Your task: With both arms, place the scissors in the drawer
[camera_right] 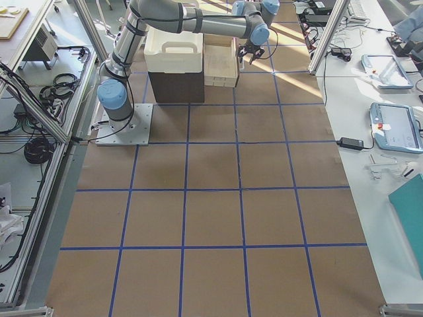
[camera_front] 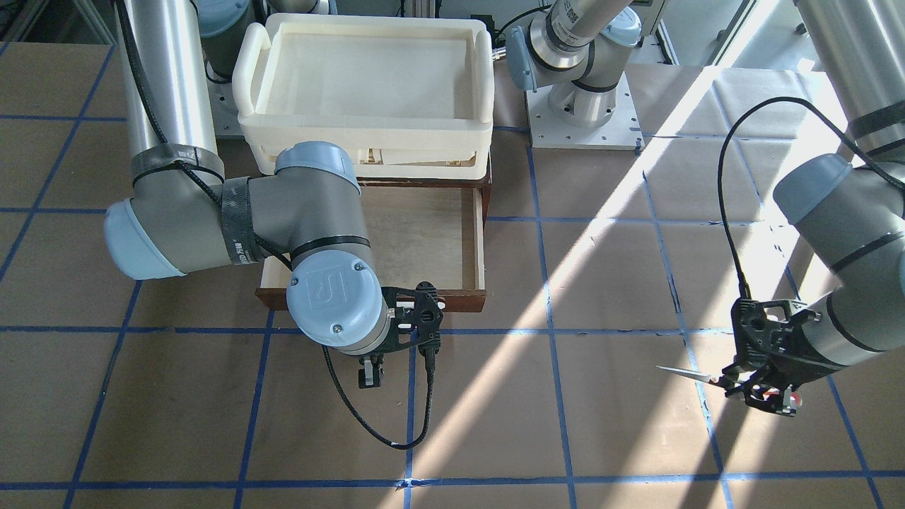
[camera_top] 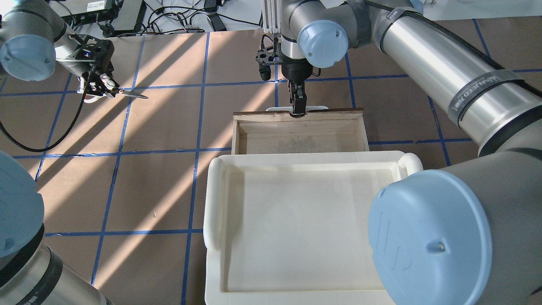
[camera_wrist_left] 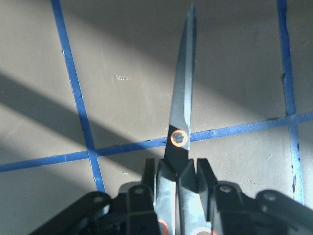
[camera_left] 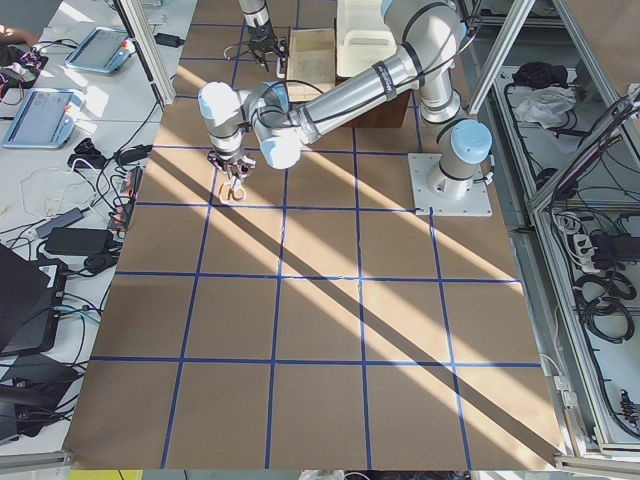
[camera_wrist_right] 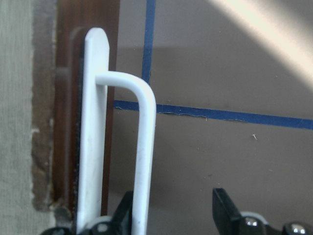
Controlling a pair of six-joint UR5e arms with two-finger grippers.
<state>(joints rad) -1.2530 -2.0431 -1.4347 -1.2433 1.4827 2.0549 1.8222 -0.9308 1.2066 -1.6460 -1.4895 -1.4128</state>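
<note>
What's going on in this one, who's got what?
The left claw is shut on the scissors, holding them by the handle end over the table, blades pointing out, well off to the side of the drawer. The right claw is at the drawer's white handle, jaws open on either side of the bar. The drawer stands open beneath the cream tray, and its pale inside looks bare. The scissors are not yet in it.

Tally: two arms (left arm [camera_top: 29, 46], right arm [camera_top: 423, 46]), two grippers (left gripper [camera_top: 101, 87], right gripper [camera_top: 297, 101]), one pair of scissors [camera_wrist_left: 183, 122] in the left gripper, one drawer [camera_front: 438, 240] with one bar handle [camera_wrist_right: 145, 147] at the right gripper, one tray [camera_top: 305, 212] past the drawer from it.
</note>
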